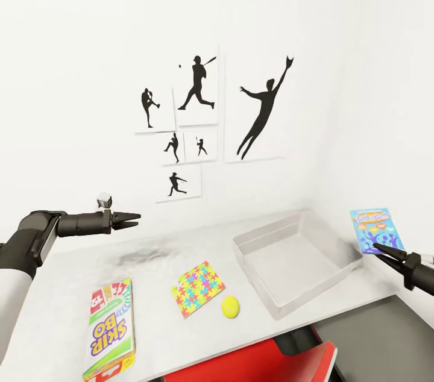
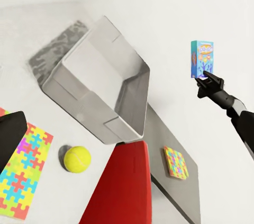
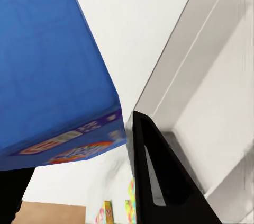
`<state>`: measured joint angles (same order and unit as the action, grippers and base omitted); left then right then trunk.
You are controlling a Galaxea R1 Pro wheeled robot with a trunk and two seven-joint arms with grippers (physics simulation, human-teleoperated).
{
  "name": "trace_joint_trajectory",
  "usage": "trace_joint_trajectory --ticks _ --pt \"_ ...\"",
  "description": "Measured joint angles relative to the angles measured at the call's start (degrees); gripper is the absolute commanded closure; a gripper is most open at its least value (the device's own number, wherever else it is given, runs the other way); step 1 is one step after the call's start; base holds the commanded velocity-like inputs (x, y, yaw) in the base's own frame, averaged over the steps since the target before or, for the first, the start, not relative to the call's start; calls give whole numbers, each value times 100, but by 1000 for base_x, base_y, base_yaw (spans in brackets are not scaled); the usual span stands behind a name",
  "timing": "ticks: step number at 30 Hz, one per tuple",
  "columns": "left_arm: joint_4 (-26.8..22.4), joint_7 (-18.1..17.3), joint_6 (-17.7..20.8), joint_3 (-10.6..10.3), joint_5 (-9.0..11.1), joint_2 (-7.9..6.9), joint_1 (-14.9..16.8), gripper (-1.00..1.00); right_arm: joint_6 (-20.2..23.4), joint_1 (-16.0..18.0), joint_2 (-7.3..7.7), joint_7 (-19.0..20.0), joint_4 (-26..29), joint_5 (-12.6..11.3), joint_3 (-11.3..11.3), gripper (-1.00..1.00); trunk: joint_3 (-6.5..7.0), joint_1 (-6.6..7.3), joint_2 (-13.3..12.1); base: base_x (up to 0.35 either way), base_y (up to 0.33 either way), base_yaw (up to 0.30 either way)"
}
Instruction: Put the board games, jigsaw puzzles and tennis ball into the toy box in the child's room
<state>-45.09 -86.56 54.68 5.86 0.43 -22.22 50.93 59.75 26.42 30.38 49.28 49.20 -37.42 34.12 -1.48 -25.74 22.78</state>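
A: What sits closest on the table (image 1: 150,285)?

B: The Skip-Bo board game (image 1: 110,329) lies flat at the near edge, on the left. Past it, toward the middle, a jigsaw puzzle (image 1: 198,287) lies flat, with the tennis ball (image 1: 230,306) just beside its near right corner, apart from it. A red chair (image 1: 283,364) shows below the table's front edge.

A: And the second puzzle?

B: The left wrist view shows another jigsaw puzzle (image 2: 176,162) on the lower dark grey side section (image 2: 180,181), beyond the toy box.

A: Where is the toy box?

B: The toy box (image 1: 337,267) stands on the right part of the table, farther back than the ball, with nothing seen inside.

A: What are the arms doing?

B: The right gripper (image 1: 381,247) is clamped on the lower edge of the blue board game (image 1: 377,229), holding it upright in the air just right of the bin's far right corner. The left gripper (image 1: 134,219) hovers over the table's left back part, its fingers open, with nothing between them.

A: Farthest back?

B: Black sports-silhouette pictures (image 1: 199,123) on the white wall.
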Motion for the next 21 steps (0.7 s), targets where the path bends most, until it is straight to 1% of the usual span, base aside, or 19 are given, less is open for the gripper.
trace_joint_trajectory --ticks 1,3,6,7,8,9,10,12,13,15,18,21 --pt "0 0 0 -1 0 0 0 -100 -2 4 -1 -40 4 21 1 100 0 0 0 0 0 0" --pt "0 -5 0 0 0 0 0 -100 -3 27 2 -244 16 39 3 100 0 0 0 0 0 0" --pt "0 -6 0 3 0 0 0 -100 7 287 0 -519 22 -12 -24 100 0 0 0 0 0 0" --pt "1 -3 -1 3 0 4 0 -100 1 432 0 -617 4 29 -117 100 1 -1 -1 0 0 0" --pt "2 -3 -1 2 0 6 1 -100 6 585 2 -717 -8 0 -298 100 1 -1 -1 0 0 0" --pt "1 -3 -1 1 0 7 0 -100 4 667 5 -765 -13 -2 -420 100 0 0 0 0 0 0" --pt "2 -1 -1 -1 0 11 1 -100 5 817 11 -837 -20 20 -678 100 1 -1 -1 0 0 0" --pt "2 0 -1 -3 0 16 1 -100 4 1130 39 -936 -56 -10 -1206 100 1 0 -1 0 0 0" --pt "1 0 -1 -3 -1 16 0 -100 3 1212 45 -960 -85 9 -1334 100 0 0 -1 0 0 0" --pt "1 -1 -1 0 0 17 1 -100 2 1506 57 -1072 -284 22 -1720 100 0 0 -1 0 0 0" --pt "1 -6 0 3 5 18 0 -100 0 1808 38 -1239 -534 23 -1972 100 0 0 -1 0 0 0" --pt "0 -7 2 4 7 18 0 -100 -3 1922 11 -1376 -616 29 -2049 100 0 0 0 0 0 0"
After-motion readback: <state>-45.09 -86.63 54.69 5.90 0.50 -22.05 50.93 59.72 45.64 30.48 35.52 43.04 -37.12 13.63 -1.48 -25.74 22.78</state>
